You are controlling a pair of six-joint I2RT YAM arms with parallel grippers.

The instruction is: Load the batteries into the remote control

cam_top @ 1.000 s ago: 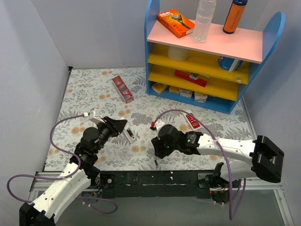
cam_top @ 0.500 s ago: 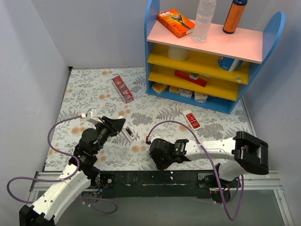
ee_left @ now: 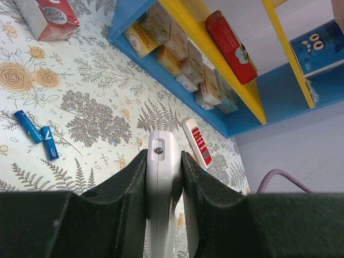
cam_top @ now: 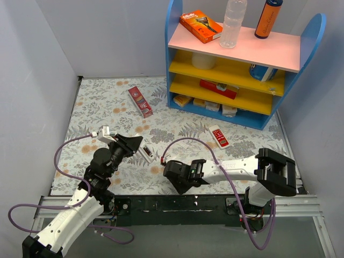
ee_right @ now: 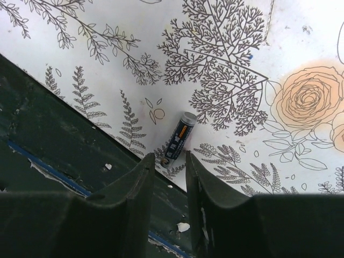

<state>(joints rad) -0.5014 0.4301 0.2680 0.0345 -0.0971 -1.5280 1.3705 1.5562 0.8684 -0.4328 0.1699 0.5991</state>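
Battery [ee_right: 180,135], mid-frame, now lies just ahead of the newly arrived right gripper [ee_right: 169,158], slightly parted and empty, ready for pickup; left gripper [ee_left: 163,155] clamps the remote [ee_left: 161,180].

There are two arms, with one left end effector [ee_left: 164,157] and one right end effector [ee_right: 170,157]. There are two remotes, one slim white remote [ee_left: 163,188] and one red-faced remote [cam_top: 219,136] toward 3 o'clock on the tabletop [cam_top: 102,102]. One dark battery [ee_right: 181,135] lies near 6 o'clock. Two small blue pieces [ee_left: 27,125] [ee_left: 49,142] lie side by side. One red box [cam_top: 140,101] sits at 11 o'clock. One shelf unit [cam_top: 316,32] at 1 o'clock bears on top one orange box [cam_top: 200,26], one clear bottle [cam_top: 234,21] and one orange bottle [cam_top: 267,18].
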